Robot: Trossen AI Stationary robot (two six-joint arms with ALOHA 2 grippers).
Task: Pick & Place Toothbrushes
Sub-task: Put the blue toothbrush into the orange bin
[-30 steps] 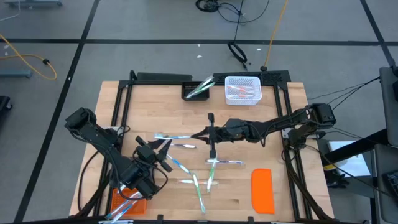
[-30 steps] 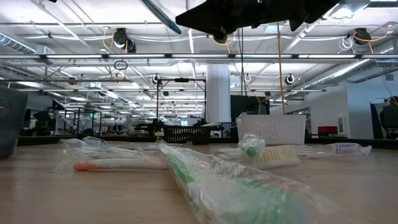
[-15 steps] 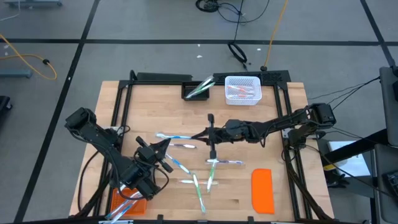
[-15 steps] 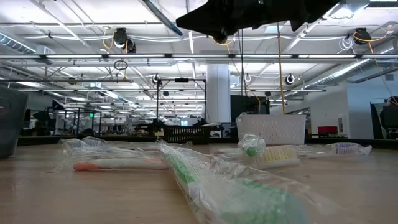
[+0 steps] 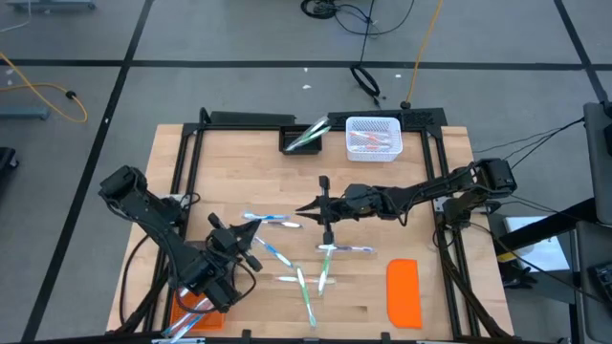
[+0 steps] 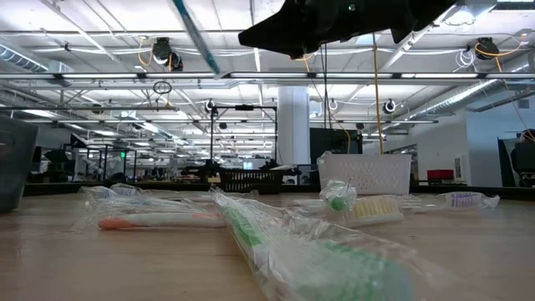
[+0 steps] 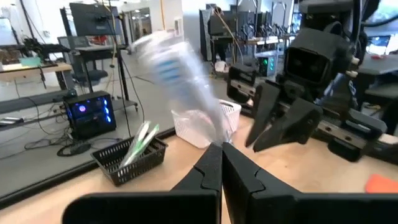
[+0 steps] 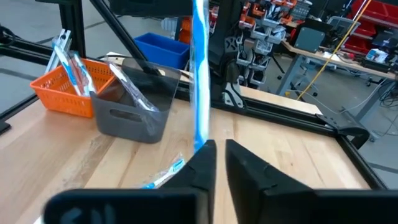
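- Where the high view looks straight down, the left arm runs from the table's left edge toward the middle; left gripper [image 5: 251, 227] sits left of centre, fingers pressed together on a blue toothbrush [image 5: 271, 220] that lies from it toward 3 o'clock.
- Left wrist view: the same blue toothbrush [image 7: 177, 81], in clear wrap and blurred, stands up from the closed fingertips [image 7: 214, 163].
- Right arm: stretched from the table's right edge toward 9 o'clock, right gripper [image 5: 319, 204] near table centre, facing the left one, just beside the far end of that toothbrush.
- Right wrist view: the toothbrush [image 8: 200, 74] rises upright beyond and just left of the right fingertips [image 8: 205, 163], which stand a slit apart; they do not pinch it.
- Loose toothbrushes [image 5: 304, 279]: scattered on the wood at 6 o'clock from both grippers, apart from them.
- White basket [image 5: 372, 137]: at 12 o'clock on the table, toothbrushes inside.
- Black basket [image 5: 302, 139]: just left of it, green-accented ones inside.
- Orange basket [image 5: 196, 311]: at 7 o'clock, below the left arm.
- Orange lid [image 5: 403, 292]: flat at 5 o'clock.
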